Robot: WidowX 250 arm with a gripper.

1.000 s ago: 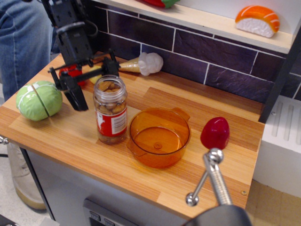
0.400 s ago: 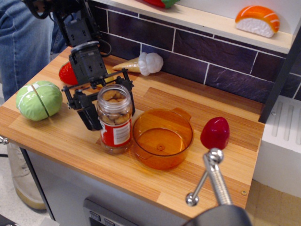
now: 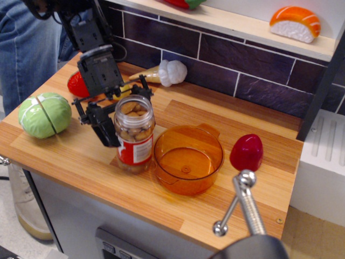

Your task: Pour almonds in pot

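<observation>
The hand (image 3: 123, 121) stands open astride the almonds (image 3: 133, 135), with the pot (image 3: 187, 158) touching the jar's right side.

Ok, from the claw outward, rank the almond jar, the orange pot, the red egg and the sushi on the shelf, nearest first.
1. Almond jar, between the fingers of the claw.
2. Orange pot, just right of the jar.
3. Red egg, near the counter's right edge.
4. Sushi, up on the back shelf, far right.
</observation>
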